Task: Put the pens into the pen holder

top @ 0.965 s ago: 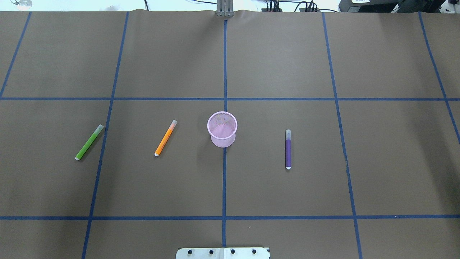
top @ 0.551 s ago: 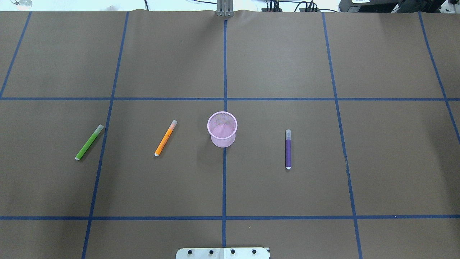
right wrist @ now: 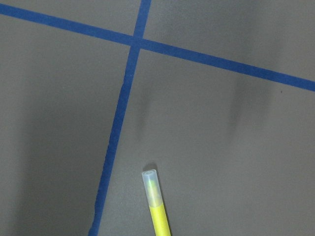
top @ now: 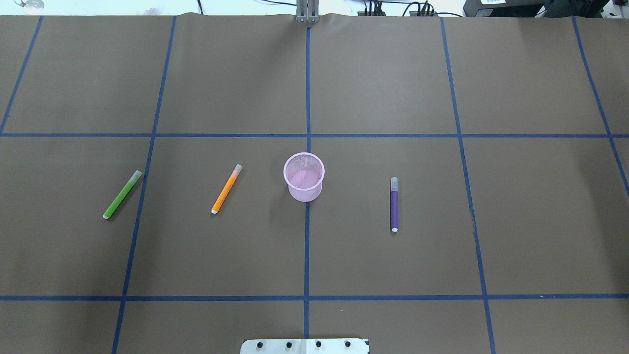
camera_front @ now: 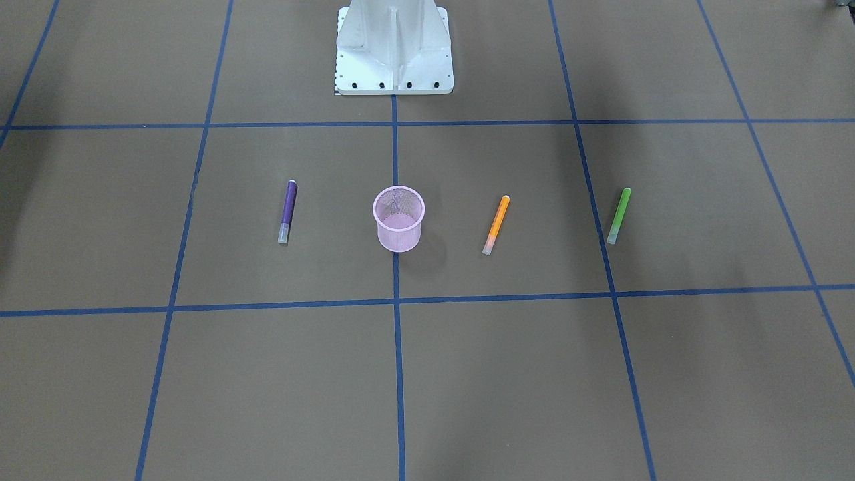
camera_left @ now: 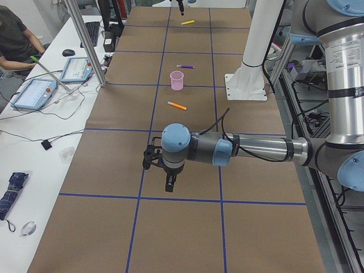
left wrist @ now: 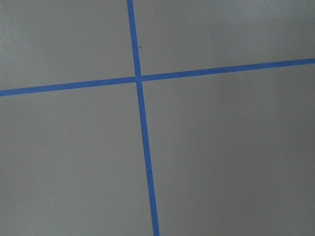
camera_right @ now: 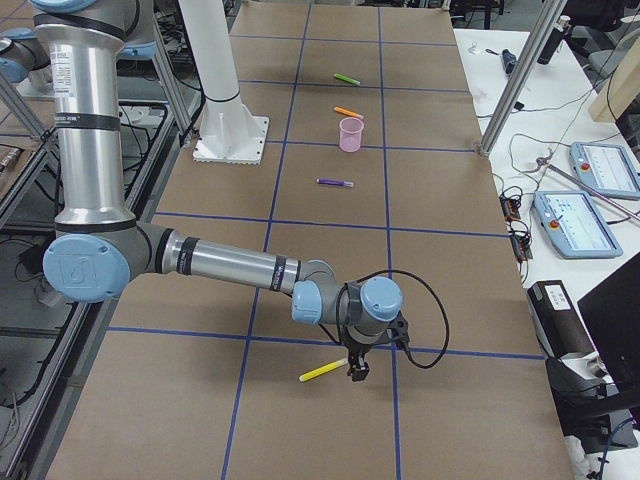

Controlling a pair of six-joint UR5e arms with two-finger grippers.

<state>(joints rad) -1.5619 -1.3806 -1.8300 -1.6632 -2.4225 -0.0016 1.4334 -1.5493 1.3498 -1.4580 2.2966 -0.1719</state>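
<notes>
The pink mesh pen holder point(top: 304, 176) stands upright at the table's middle and looks empty; it also shows in the front view point(camera_front: 399, 218). The orange pen point(top: 226, 189) and green pen point(top: 122, 194) lie to its left, the purple pen point(top: 394, 204) to its right. A yellow pen point(camera_right: 323, 371) lies far out at the table's right end, its cap end in the right wrist view point(right wrist: 156, 206). My right gripper point(camera_right: 357, 372) hangs just beside it. My left gripper point(camera_left: 169, 185) hangs over bare table at the left end. I cannot tell whether either is open or shut.
The white robot base point(camera_front: 394, 47) stands at the near edge. Blue tape lines point(left wrist: 140, 78) grid the brown table cover. Desks with tablets point(camera_right: 580, 222) and a seated person point(camera_left: 17, 40) lie beyond the far edge.
</notes>
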